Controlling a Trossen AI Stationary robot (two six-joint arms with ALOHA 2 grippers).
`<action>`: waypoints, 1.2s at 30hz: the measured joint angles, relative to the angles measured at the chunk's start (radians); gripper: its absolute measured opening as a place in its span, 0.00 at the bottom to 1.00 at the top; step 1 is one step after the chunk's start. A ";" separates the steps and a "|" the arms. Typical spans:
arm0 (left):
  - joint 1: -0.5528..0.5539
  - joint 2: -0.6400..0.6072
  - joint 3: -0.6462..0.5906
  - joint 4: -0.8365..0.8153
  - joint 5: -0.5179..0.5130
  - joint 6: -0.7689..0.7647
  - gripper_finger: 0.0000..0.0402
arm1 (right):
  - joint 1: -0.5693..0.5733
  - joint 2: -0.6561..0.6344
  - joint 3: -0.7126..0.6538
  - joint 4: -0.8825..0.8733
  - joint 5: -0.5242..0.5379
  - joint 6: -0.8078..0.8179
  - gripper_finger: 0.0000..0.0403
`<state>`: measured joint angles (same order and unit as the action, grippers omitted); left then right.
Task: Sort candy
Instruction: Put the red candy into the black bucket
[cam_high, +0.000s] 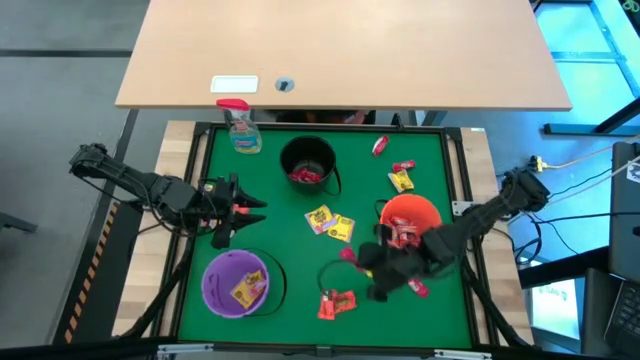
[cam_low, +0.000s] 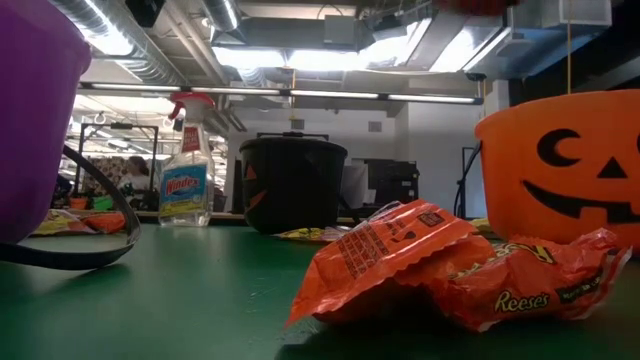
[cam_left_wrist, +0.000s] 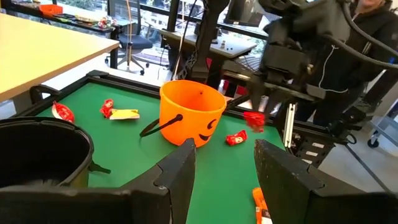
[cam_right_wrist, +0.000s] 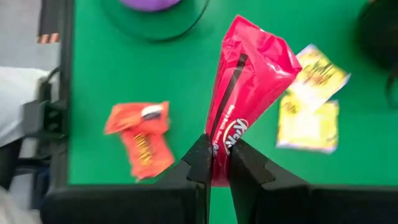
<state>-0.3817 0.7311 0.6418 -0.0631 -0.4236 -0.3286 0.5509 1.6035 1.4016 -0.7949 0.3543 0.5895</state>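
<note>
My right gripper (cam_high: 368, 262) hovers over the mat near the orange bucket (cam_high: 425, 212), shut on a red candy packet (cam_right_wrist: 249, 81). The same packet shows in the left wrist view (cam_left_wrist: 253, 119), clear of the mat. My left gripper (cam_high: 240, 210) waits open at the table's left, farther out than the purple bucket (cam_high: 215, 285), its fingers (cam_left_wrist: 177, 171) holding nothing. Loose candy lies flat on the green mat: yellow packets (cam_high: 330, 222), orange-red ones (cam_high: 335, 303) and red ones (cam_high: 380, 147). The purple, black and orange buckets each hold candy. My right gripper pinches the red packet by one narrow end (cam_right_wrist: 219, 146) between its two fingers. The fingers slant down from the table's right side. The packet sticks out past the fingertips along their line, lifted clear of the mat.
A black bucket (cam_high: 308, 165) stands at the far middle and a clear spray bottle (cam_high: 240, 128) at the far left corner. The mat has a raised black frame (cam_high: 460, 170). A person stands beyond the table's right side (cam_left_wrist: 373, 37). Orange-red packets (cam_low: 450, 275) lie close to the low camera.
</note>
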 joint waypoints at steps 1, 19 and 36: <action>0.000 0.000 0.000 0.000 0.000 0.002 0.39 | -0.028 0.000 0.000 0.015 -0.008 -0.036 0.09; 0.000 0.000 0.000 0.004 -0.004 0.052 0.39 | -0.440 -0.013 0.000 0.255 -0.320 -0.378 0.09; 0.000 0.000 0.000 0.000 -0.005 0.077 0.39 | -0.741 -0.013 0.000 0.383 -0.445 -0.491 0.09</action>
<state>-0.3817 0.7307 0.6418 -0.0635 -0.4286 -0.2516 -0.1900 1.5906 1.4021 -0.4122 -0.0906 0.0990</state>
